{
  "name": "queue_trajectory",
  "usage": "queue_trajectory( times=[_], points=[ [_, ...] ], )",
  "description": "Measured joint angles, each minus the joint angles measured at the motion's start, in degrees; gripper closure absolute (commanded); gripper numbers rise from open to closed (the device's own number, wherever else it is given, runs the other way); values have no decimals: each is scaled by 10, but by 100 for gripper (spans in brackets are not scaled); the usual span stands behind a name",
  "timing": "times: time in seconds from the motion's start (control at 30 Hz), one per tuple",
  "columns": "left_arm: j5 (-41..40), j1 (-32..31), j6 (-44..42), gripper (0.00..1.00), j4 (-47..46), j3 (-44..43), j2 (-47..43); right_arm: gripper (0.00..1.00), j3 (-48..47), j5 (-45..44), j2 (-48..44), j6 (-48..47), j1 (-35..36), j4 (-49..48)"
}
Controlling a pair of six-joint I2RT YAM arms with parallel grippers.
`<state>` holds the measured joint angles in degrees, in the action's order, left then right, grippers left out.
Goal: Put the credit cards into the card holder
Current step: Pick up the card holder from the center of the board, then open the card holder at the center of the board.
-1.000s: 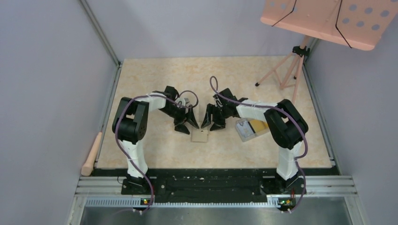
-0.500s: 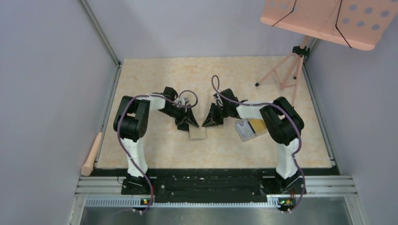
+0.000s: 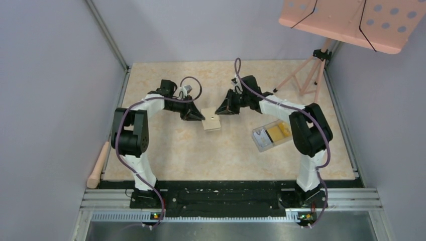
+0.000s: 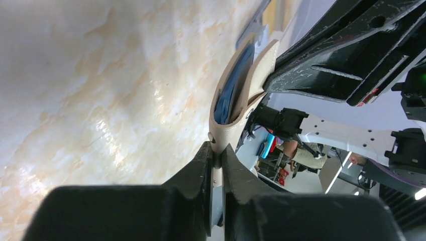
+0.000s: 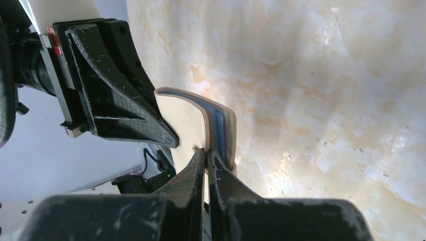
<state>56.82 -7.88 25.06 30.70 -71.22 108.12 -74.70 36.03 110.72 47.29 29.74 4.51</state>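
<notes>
Top external: card holder (image 3: 212, 123) hangs well apart from every table (image 3: 171, 160) edge, pinched at 10 o'clock by left gripper (image 3: 200, 117) and at 1 o'clock by right gripper (image 3: 218, 111), credit cards (image 3: 278, 132) at 4 o'clock.

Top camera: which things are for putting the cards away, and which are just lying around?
For the job:
card holder
credit cards
left gripper and right gripper, both pinching the card holder

Just lying about:
clear plastic box (the cards sit in it)
wooden stick
pink music stand
</notes>
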Motion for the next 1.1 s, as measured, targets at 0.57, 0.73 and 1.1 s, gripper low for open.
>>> queue_trajectory(
  times=[0.57, 0.73, 1.1],
  points=[
    [13, 2, -2, 100, 9, -72, 0, 39, -67, 14, 0, -2, -23, 33],
    [18, 2, -12, 100, 18, -72, -10, 37, -67, 27, 0, -13, -29, 40],
    [68, 2, -30, 96, 18, -35, -75, 66, -41, 96, 0, -2, -28, -1]
  ],
)
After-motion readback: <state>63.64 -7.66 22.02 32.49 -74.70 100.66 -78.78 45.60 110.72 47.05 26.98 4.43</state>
